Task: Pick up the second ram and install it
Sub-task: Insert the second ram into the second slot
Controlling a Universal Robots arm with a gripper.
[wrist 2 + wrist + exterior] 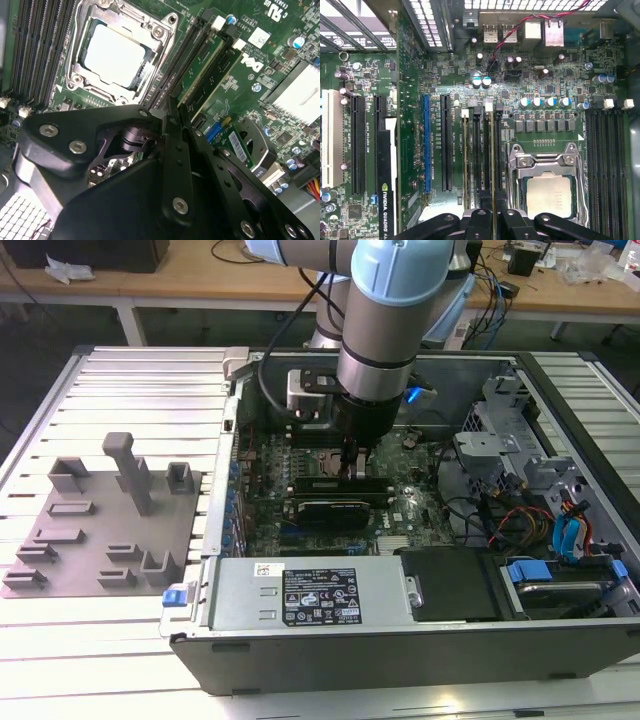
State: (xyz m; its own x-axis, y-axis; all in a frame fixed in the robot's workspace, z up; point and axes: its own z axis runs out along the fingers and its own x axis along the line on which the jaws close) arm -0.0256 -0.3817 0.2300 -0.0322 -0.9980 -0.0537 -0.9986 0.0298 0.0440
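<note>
The gripper [492, 220] is clamped on the second ram [493, 160], edge-down in a slot at nine o'clock of the processor [549, 196]. One stick [466, 160] is already in; final seating remains.

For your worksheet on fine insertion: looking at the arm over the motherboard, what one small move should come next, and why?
Probably a short, straight push down. The end effector is closed on the second ram, which stands edge-on in a memory slot beside the CPU socket, apparently aligned; full seating cannot be confirmed.
</note>
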